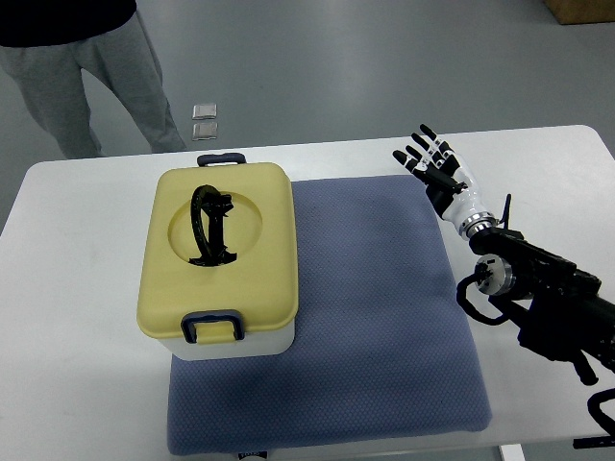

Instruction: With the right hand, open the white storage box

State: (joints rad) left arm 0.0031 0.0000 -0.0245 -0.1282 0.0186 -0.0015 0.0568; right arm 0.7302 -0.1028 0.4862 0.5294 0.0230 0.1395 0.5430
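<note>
A white storage box (231,341) with a pale yellow lid (255,245) sits on the left part of a blue mat (384,317). A black handle (209,226) lies folded in the lid's round recess. Dark blue latches (213,327) clamp the near side and the far side (221,159). My right hand (432,163) hovers over the table's far right, well clear of the box, fingers spread and holding nothing. Its black forearm (538,288) enters from the right edge. The left arm does not show.
A person in grey trousers (91,77) stands beyond the table's far left corner. Two small grey squares (205,120) lie on the floor behind the table. The white table (77,317) reaches to all sides of the mat.
</note>
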